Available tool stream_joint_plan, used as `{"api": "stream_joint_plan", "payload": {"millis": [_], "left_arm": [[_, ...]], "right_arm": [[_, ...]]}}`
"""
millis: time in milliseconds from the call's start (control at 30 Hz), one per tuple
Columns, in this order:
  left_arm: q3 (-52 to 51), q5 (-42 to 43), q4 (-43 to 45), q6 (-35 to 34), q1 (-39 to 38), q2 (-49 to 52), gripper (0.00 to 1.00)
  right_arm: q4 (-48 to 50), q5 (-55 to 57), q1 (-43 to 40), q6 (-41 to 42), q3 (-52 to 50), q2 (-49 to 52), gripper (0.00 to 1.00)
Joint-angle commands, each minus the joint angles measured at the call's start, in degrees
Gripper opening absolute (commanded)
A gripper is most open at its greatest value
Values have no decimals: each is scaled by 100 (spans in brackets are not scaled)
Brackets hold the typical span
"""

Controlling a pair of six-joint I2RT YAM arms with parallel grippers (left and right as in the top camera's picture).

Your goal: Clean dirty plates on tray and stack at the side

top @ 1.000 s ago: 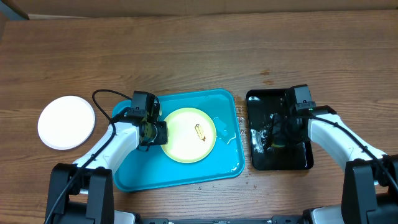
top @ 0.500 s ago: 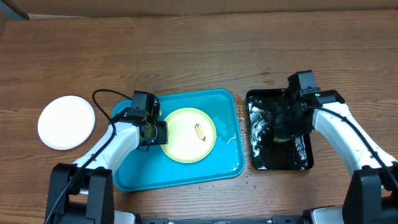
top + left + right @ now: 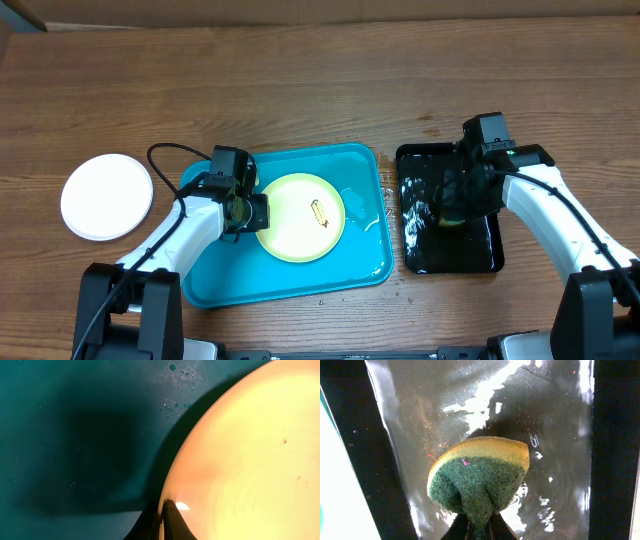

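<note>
Yellow-green plate (image 3: 300, 217) in the turquoise tray (image 3: 290, 285), braced for scrubbing.
Clenched on the plate's left rim: left gripper (image 3: 166, 519). Pinching a green-and-yellow sponge (image 3: 479, 472) over the wet black tray (image 3: 480, 258): right gripper (image 3: 479, 530). Likely next: carry sponge across to the brown smear (image 3: 321, 211), rub without letting the plate slide, then stack beside the tray on the white plate (image 3: 106, 196).

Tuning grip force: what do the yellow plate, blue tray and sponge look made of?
Pale yellow plate: smooth, semi-gloss, probably plastic or melamine, maybe glazed ceramic; highlight at rim. Turquoise tray: glossy moulded plastic, rounded corners, wet sheen. Sponge: yellow foam with green fibrous scouring layer, matte, squeezed out of shape.
</note>
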Motion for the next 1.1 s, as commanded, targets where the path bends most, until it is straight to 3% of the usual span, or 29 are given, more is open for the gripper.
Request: {"api": "stream_joint_plan", "payload": {"millis": [0,367,600,700,800,1067], "left_arm": [[-42,-33,-17,90,-7,31,4],[-42,-31,-15,42,-7,31,4],[-42,-33,31,-151,-7,31,4],[-42,-33,26,-151,-7,31,4],[-42,-31,24,-151,-7,31,4],[-42,13,26,-153,-7,31,4]], "right_arm": [[-168,-96,13,-15,109,-146,4],[-236,-103,11,24,188,-144,4],[4,-3233,44,-39,857,-144,4],[243,-3827,262,-33,1036,-144,4],[588,-3432,715,-15,1029,-140,4],[1040,-852,2522,9,973,85,4]]}}
